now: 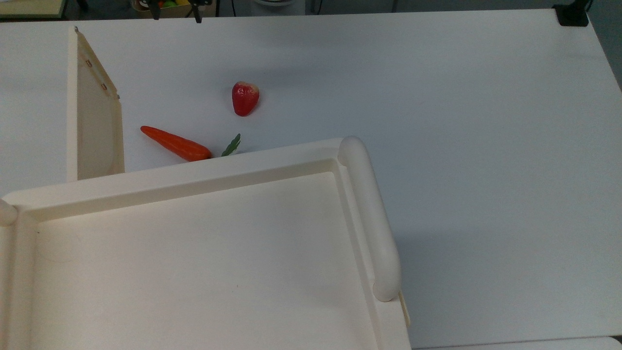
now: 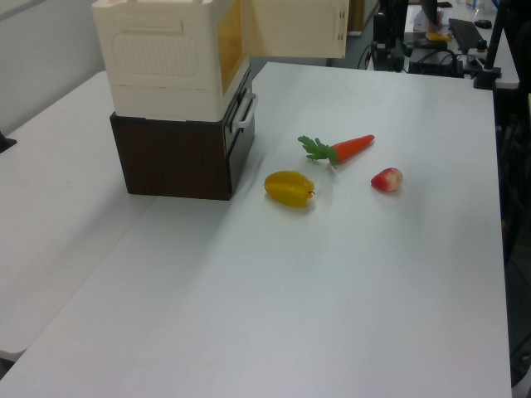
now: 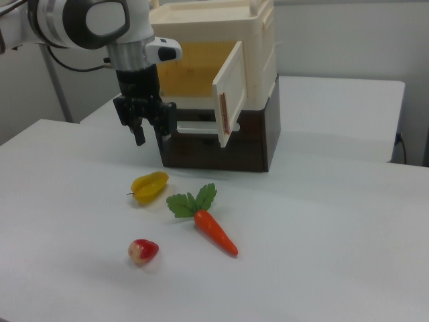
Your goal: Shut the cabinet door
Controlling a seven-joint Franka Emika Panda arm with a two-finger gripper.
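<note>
The cabinet door (image 3: 229, 99) is a thin cream panel that stands swung open from the cream cabinet (image 3: 258, 40), which rests on a dark brown base (image 3: 251, 144). In the top view the cabinet door (image 1: 97, 116) juts out from the cabinet's top (image 1: 194, 253) at the top view's left. In the left view the cabinet door (image 2: 294, 29) sticks out to the left view's right. My gripper (image 3: 152, 133) hangs open and holds nothing. It is in front of the cabinet's opening, a little to the right view's left of the door's free edge and apart from it.
On the white table lie a carrot (image 3: 214, 231) with green leaves, a red fruit (image 3: 143, 250) and a yellow fruit (image 3: 149, 186), all in front of the cabinet. The base has a drawer with a pale handle (image 2: 244, 116). Table space stretches to the top view's right (image 1: 486, 146).
</note>
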